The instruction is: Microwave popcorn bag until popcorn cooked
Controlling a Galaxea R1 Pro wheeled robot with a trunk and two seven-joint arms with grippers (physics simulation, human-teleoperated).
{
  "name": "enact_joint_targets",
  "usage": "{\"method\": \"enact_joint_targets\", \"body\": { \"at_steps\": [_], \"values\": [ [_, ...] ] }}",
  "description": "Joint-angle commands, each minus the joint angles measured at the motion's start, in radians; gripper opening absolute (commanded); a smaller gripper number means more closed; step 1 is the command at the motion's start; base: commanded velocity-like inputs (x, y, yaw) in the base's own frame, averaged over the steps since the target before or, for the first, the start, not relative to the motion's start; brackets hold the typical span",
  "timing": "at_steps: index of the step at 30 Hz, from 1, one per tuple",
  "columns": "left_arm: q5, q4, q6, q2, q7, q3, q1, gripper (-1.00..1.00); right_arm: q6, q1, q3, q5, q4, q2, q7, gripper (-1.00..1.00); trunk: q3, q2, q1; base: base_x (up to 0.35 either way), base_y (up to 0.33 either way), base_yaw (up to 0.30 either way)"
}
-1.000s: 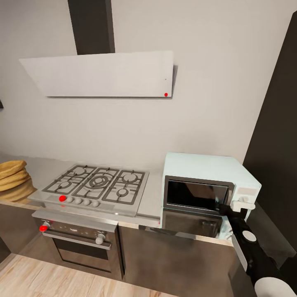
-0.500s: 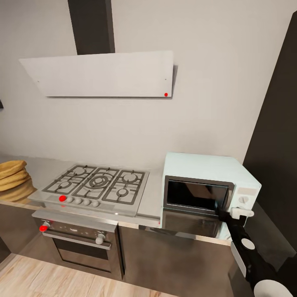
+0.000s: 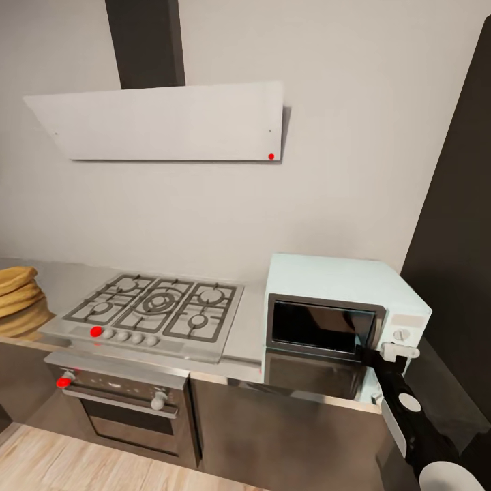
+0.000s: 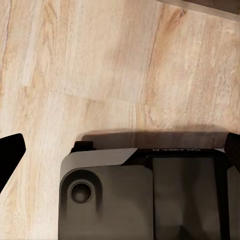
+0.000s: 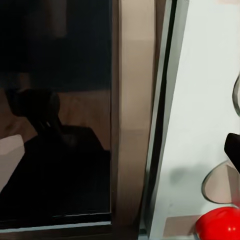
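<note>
Head view: one countertop (image 3: 252,337) carries one gas hob (image 3: 153,310), one microwave (image 3: 341,307) at its right end, door shut, and one popcorn bag (image 3: 17,293) at far left, well apart. Right gripper (image 3: 389,354) sits against the microwave's lower knob; its opening cannot be judged. Left gripper (image 4: 120,150) hangs spread wide, empty, over wood floor (image 4: 100,65)

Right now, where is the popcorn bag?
In the head view, the popcorn bag sits at the far left edge on the countertop, left of the gas hob, far from the microwave.
</note>
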Motion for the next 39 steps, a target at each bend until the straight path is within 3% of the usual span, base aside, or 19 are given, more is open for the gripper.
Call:
{"method": "enact_joint_targets", "body": {
  "at_steps": [1,13,14,39],
  "values": [
    [0.000,0.001,-0.003,0.000,0.000,0.002,0.000,1.00,-0.003,-0.001,0.000,0.000,0.001,0.000,0.000,1.00,0.000,-0.001,0.000,0.013,-0.012,0.000],
    [0.000,0.001,-0.003,0.000,0.000,0.002,0.000,1.00,-0.003,-0.001,0.001,0.000,0.003,0.001,0.001,1.00,0.000,-0.001,0.000,0.037,-0.001,0.000],
    [0.000,0.001,-0.003,0.000,0.000,0.002,0.000,1.00,-0.003,-0.001,0.001,0.000,0.003,0.001,0.001,-1.00,0.000,-0.001,0.000,0.004,0.000,0.000],
    [0.000,0.001,-0.003,0.000,0.000,0.001,0.000,1.00,-0.003,-0.001,0.001,0.000,0.002,0.000,0.001,-1.00,0.000,-0.001,0.000,-0.009,0.000,0.000]
  ]
}}
